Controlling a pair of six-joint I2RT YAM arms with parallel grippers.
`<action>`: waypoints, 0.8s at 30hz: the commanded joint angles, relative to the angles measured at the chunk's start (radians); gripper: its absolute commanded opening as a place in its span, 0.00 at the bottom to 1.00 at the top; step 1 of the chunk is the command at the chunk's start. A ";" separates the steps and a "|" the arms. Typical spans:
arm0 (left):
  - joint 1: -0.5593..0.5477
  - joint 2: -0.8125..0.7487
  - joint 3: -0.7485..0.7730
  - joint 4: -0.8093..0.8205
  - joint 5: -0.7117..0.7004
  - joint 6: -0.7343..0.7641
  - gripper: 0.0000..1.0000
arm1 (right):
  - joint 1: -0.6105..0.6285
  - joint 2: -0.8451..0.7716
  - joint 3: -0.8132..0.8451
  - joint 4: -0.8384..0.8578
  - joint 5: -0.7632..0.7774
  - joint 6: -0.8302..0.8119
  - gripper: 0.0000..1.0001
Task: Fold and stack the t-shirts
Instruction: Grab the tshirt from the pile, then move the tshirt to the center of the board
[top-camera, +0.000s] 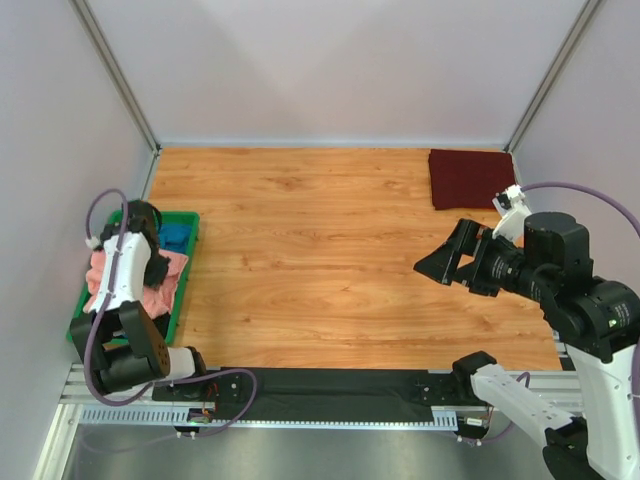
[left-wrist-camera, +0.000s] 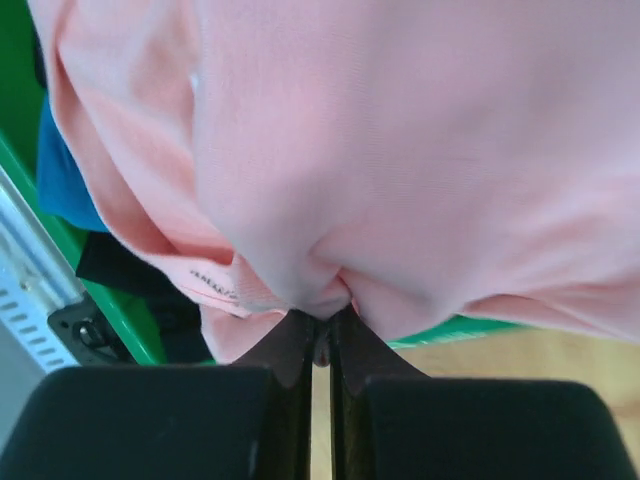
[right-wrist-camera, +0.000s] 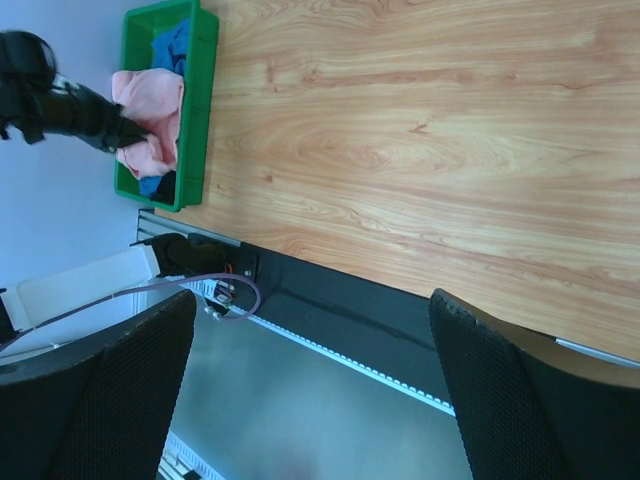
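My left gripper is over the green bin at the table's left edge and is shut on the salmon-pink t-shirt. In the left wrist view the pink cloth bunches between the shut jaws of that gripper, its white neck label hanging at the left. The teal-blue t-shirt lies at the bin's far end and shows in the left wrist view. The dark maroon t-shirt lies folded at the far right corner. My right gripper is open and empty, held above the right side of the table.
The wooden table stretches between the bin and the maroon shirt. The right wrist view shows the bin, the pink shirt and the left arm. A black strip and metal rail run along the near edge. White walls enclose the table.
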 joint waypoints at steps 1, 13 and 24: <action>-0.040 -0.092 0.264 -0.040 -0.010 0.045 0.00 | -0.004 0.002 0.025 0.010 -0.048 0.013 1.00; -0.405 -0.060 0.904 0.036 0.330 0.099 0.00 | -0.002 0.027 0.095 0.080 0.005 0.053 1.00; -0.933 -0.119 0.304 0.243 0.591 0.019 0.31 | -0.002 0.065 0.003 -0.001 0.113 0.052 0.99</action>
